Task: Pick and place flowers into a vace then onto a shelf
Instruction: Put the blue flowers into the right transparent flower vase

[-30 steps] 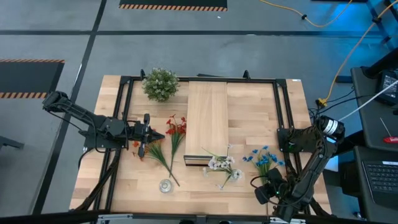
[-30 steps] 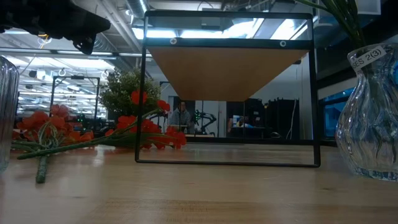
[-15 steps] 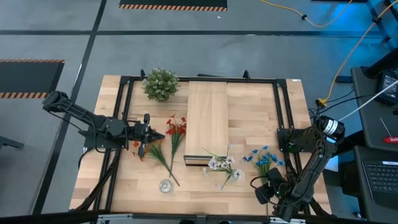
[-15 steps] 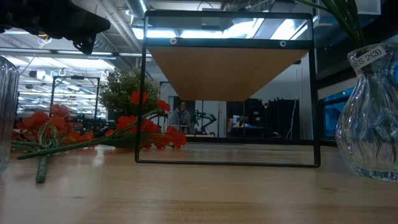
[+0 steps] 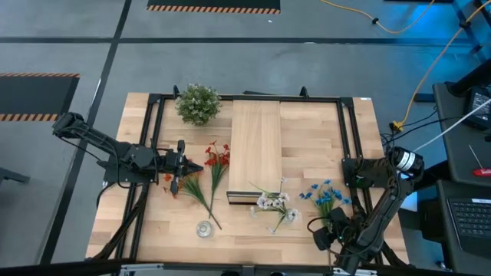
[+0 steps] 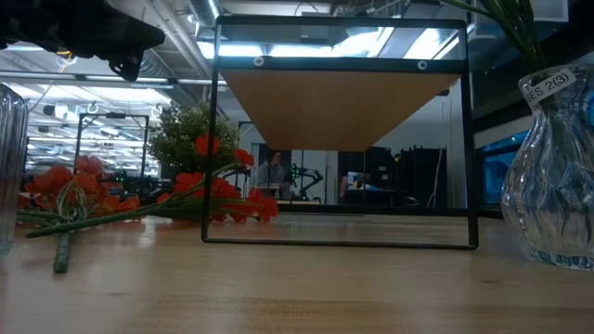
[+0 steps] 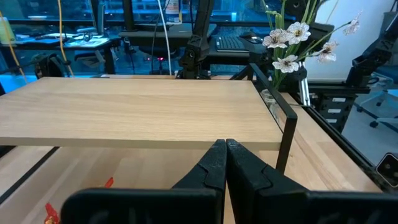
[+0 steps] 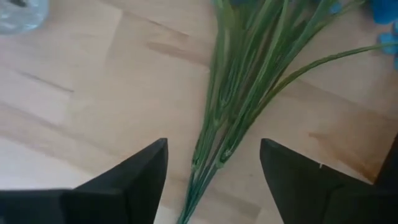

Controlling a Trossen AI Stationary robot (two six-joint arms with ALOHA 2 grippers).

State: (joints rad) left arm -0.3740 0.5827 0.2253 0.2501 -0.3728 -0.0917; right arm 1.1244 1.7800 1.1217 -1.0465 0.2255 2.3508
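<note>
- Over the last second almost nothing had shifted: the only change in the high view was the right arm's elbow and gripper edging slightly toward the blue flowers.
- The right gripper hung with its fingers spread wide, either side of the blue spray's green stems and holding nothing; the stems lay flat on the table between the jaws.
- That small move read as a final line-up: I judged the grasp on the stems was about to start, not yet made.
- The left gripper sat where it had been, by the red flowers, its fingers pressed together and empty.
- The red sprays lay left of the shelf, unmoved; the white flowers stood in a vase at the shelf's front end, on the table beside it, not on it.
- A second glass vase stood empty near the front edge, well apart from the blue spray.
- No vase had reached the shelf top, so most of the task remained.
- Risk, as I judged it: thin stems lying flat could slip out of a closing grip unless the fingers came right down to the wood.
</note>
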